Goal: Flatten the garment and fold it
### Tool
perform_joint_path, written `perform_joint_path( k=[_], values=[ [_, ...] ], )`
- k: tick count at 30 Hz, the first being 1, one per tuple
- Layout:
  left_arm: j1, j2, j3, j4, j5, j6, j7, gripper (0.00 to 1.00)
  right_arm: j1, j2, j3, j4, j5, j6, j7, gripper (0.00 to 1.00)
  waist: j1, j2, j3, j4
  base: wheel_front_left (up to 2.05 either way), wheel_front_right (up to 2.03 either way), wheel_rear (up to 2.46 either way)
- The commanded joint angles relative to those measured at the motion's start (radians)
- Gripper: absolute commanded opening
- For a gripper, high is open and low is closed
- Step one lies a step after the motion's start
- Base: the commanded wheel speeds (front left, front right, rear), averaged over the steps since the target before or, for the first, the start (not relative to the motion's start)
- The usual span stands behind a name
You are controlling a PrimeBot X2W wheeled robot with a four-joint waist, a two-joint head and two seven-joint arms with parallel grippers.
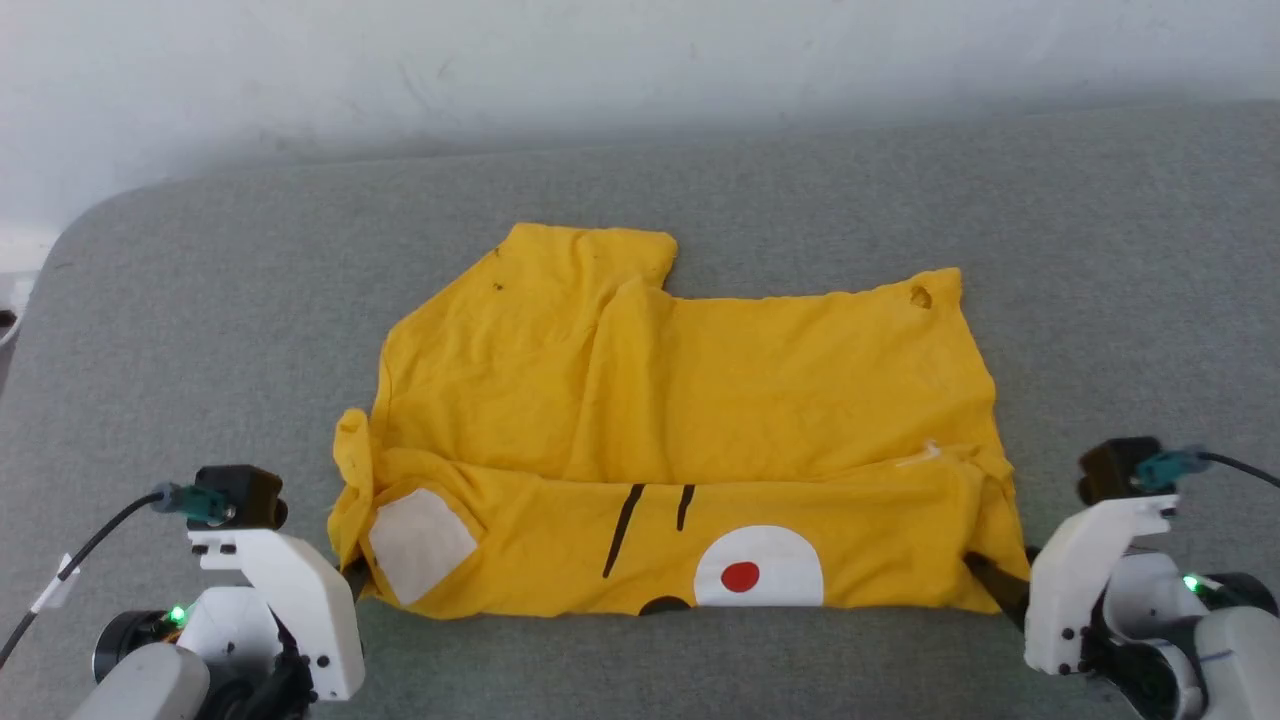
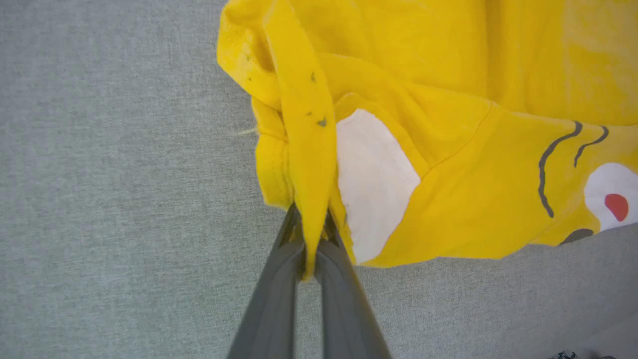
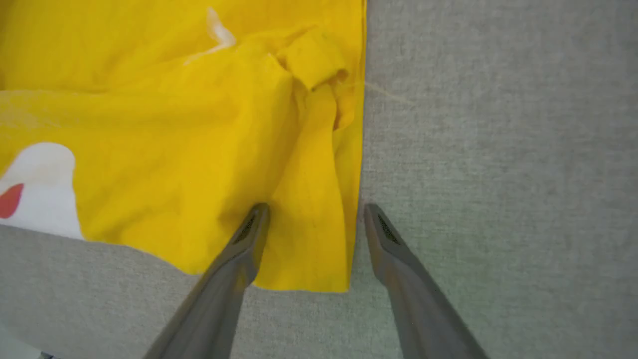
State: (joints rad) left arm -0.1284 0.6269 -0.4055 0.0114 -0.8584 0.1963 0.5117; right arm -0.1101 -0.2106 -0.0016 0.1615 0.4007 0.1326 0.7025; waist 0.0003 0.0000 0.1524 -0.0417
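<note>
Indoor rm, type unclear: grey upholstered surface (rounded corner), white wall.

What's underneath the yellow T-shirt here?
The grey fabric surface shows all around the T-shirt, so it lies on that. Anything between them is covered. Its printed near strip overlaps its own plain layer.

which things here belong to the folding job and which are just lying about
Job: yellow garment; left tool, shut on its corner; right tool, open at the other near corner.
Just there: grey padded surface; white wall.
</note>
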Motion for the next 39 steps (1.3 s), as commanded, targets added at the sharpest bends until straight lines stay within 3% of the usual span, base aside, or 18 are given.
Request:
perform_joint_path(
  k=[1,4,5,6,7,14,21,33,39],
  values=[
    [0.005,0.002,-0.004,-0.015,0.01,0.01,0.003,0.0,-0.036,0.003,0.019,0.069,0.015,-0.002,0.017,1.0,-0.0003,0.0,0.011,0.014,0.0,0.0,0.0],
    [0.005,0.001,-0.008,-0.023,0.012,0.014,0.006,0.0,-0.052,0.005,0.038,0.14,0.028,-0.002,0.058,1.0,-0.0003,0.0,0.014,0.02,0.0,0.0,0.0],
    [0.006,0.0,-0.009,-0.025,0.011,0.015,0.006,0.0,-0.058,0.008,0.046,0.166,0.036,-0.002,0.074,0.89,-0.0003,0.0,0.016,0.022,0.0,0.0,0.0],
    [0.007,-0.002,-0.009,-0.026,0.009,0.017,0.007,0.0,-0.062,0.012,0.051,0.189,0.05,-0.002,0.09,0.41,-0.0003,0.0,0.016,0.024,0.0,0.0,0.0],
    [0.01,-0.003,-0.01,-0.026,0.008,0.02,0.009,0.0,-0.064,0.014,0.056,0.211,0.06,-0.002,0.111,0.0,-0.0003,0.0,0.016,0.025,0.0,0.0,0.0],
    [0.027,0.001,-0.013,-0.03,0.007,0.028,0.01,0.0,-0.096,-0.022,0.084,0.216,0.089,-0.002,0.066,0.0,-0.0003,0.0,-0.019,0.024,0.0,0.0,0.0],
    [0.064,0.019,-0.014,-0.062,0.009,0.043,0.014,0.0,-0.085,-0.078,0.11,0.12,0.077,-0.002,-0.03,0.0,-0.0003,0.0,-0.109,0.023,0.0,0.0,0.0],
    [0.274,0.101,0.044,-0.228,0.005,0.165,0.004,0.0,0.103,-0.1,0.085,-0.096,0.049,-0.002,-0.066,0.0,-0.0003,0.0,-0.195,0.025,0.0,0.0,0.0],
    [0.355,0.071,0.05,-0.214,-0.037,0.186,-0.009,0.0,0.207,-0.053,0.044,-0.083,0.034,-0.002,-0.082,0.0,-0.0003,0.0,-0.186,0.029,0.0,0.0,0.0]
  ],
)
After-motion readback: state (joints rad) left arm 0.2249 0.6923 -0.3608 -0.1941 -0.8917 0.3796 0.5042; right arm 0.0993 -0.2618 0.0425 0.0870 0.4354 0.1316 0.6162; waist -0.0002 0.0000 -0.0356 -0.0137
